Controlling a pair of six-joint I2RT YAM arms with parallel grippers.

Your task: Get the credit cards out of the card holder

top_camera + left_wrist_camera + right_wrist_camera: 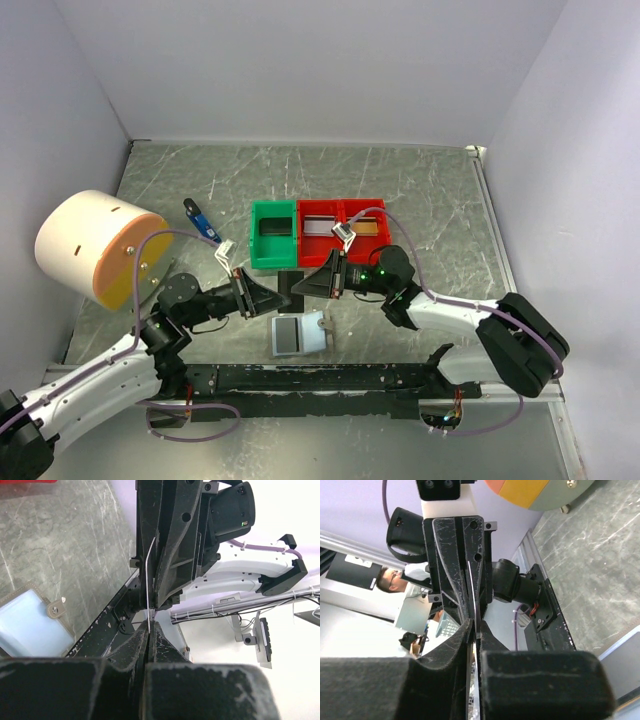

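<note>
Grey card holder (297, 334) open; L pincer (148, 628), R pincer (474, 625) clamp card (148, 580).

Pale lilac walls (300, 70) enclose grey marbled tabletop (430, 190) (white veining) on three sides; even light.

Robotics lab, white-walled test booth (300, 70), marbled table (420, 190)

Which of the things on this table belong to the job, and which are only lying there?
Job: card holder, lying open; card, pinched by left end effector and right end effector.
Lying about: green tray, red trays, blue-and-black gadget, cream-and-orange drum.
</note>
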